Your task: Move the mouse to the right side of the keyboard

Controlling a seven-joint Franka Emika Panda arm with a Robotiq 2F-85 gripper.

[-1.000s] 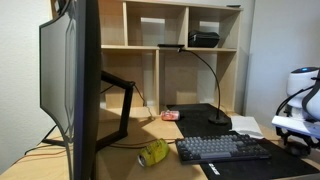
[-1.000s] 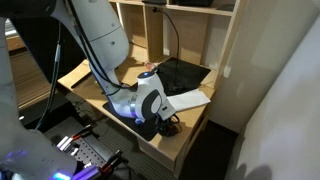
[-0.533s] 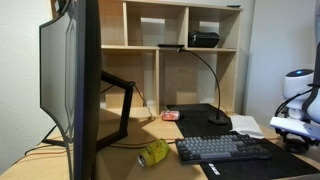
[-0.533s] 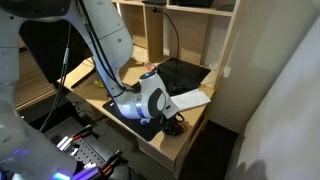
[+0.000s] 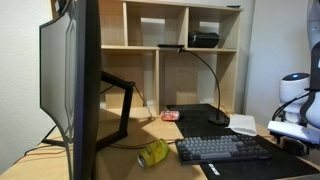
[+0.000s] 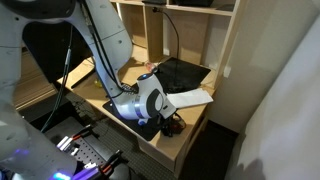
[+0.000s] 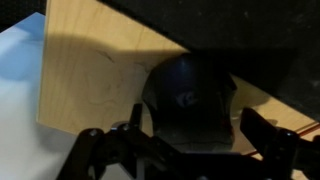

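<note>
In the wrist view the black domed mouse (image 7: pixel 188 100) sits between my gripper's fingers (image 7: pixel 192 125), which are open around it over the wooden desk top and a black mat edge. In an exterior view the keyboard (image 5: pixel 222 148) lies at the desk's front, and my gripper (image 5: pixel 296 128) hangs low beyond its right end, at the frame's edge. In an exterior view my gripper (image 6: pixel 168 124) is low over the desk's near corner. I cannot make out the mouse in either exterior view.
A yellow can (image 5: pixel 153 152) lies on its side left of the keyboard and a red can (image 5: pixel 170 115) lies further back. A lamp base (image 5: pixel 218 121) and white papers (image 5: pixel 245 125) sit behind the keyboard. A large monitor (image 5: pixel 70 80) fills the left.
My gripper has shifted a little to the left in the exterior view, nearer the keyboard's right end. The keyboard and cans have not moved.
</note>
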